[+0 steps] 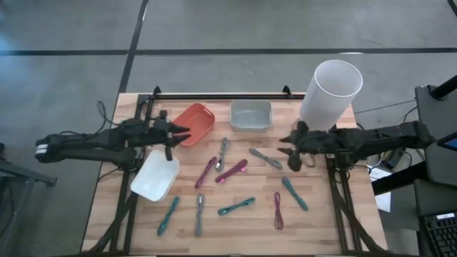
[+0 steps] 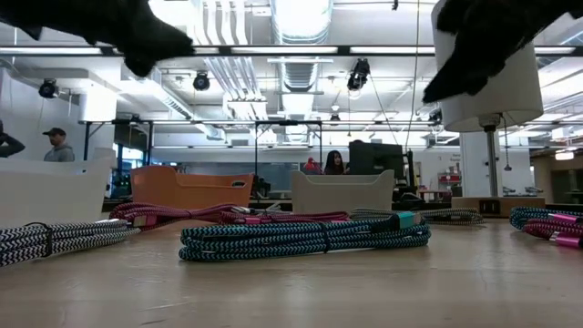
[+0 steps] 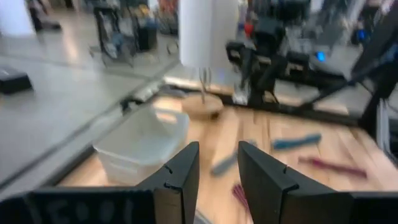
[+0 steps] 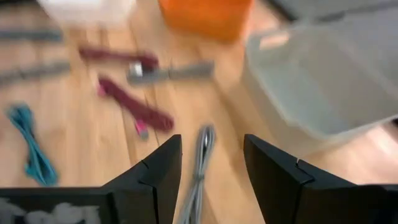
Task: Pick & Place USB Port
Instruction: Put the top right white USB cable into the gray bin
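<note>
Left gripper [image 1: 178,133], fingers parted and empty, held above the table beside the orange plastic bin [image 1: 196,122] and white plastic bin [image 1: 156,175]. Right gripper [image 4: 208,163], fingers parted and empty, well above the grey braided USB cable bundle [image 4: 200,163], which lies between its fingertips in the right wrist view; the clear grey plastic bin [image 4: 323,78] sits beyond them. Further coiled cables, magenta [image 1: 232,170] and teal [image 1: 236,207], lie on the wooden table [image 1: 321,221].

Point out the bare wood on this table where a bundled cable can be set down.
Bare wood lies along the near edge, below the teal cable and the maroon cable. A second patch sits right of the grey bin, toward the lamp. The middle is crowded with cable bundles, and the white bin and orange bin fill the left.
</note>
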Tool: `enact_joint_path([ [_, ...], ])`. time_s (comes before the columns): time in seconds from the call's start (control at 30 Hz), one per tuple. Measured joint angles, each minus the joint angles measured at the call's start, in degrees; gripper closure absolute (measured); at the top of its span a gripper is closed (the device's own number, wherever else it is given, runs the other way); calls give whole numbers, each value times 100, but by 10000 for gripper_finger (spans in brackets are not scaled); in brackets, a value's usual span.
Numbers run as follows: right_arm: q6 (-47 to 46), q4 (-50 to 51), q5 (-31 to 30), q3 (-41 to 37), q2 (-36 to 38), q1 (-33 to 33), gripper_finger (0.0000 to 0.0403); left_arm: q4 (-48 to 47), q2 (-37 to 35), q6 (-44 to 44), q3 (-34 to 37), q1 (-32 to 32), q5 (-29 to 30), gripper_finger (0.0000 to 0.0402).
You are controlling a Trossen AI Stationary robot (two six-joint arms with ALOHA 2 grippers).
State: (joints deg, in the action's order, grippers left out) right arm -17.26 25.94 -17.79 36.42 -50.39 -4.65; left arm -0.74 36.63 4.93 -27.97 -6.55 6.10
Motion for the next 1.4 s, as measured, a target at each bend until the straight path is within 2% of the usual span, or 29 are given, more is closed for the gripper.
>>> enact_joint_path([
  [0.13,-187,7,309,210,-1053,-6,234,19,315,-18,23,3,-25,287],
  [0.33,-376,69,325,616,-2412,-6,234,547,608,-26,-13,3,-27,287],
  [0.63,-526,85,325,1315,-3827,2,234,633,876,-26,-39,3,-27,287],
  [0.83,-528,167,320,1764,-4520,5,234,631,1106,-23,-26,3,-27,287],
  [1.03,-956,1041,104,2308,-5053,7,234,630,1257,6,-26,3,-27,287],
  [1.1,-1161,1360,73,2477,-5193,5,234,633,1289,6,-26,3,-27,287],
  [1.27,-1280,1680,-456,2754,-5432,-6,234,632,1343,6,-26,3,-27,287],
  [1.4,-1274,1680,-475,2878,-5561,64,234,631,1350,6,-24,3,-29,287],
])
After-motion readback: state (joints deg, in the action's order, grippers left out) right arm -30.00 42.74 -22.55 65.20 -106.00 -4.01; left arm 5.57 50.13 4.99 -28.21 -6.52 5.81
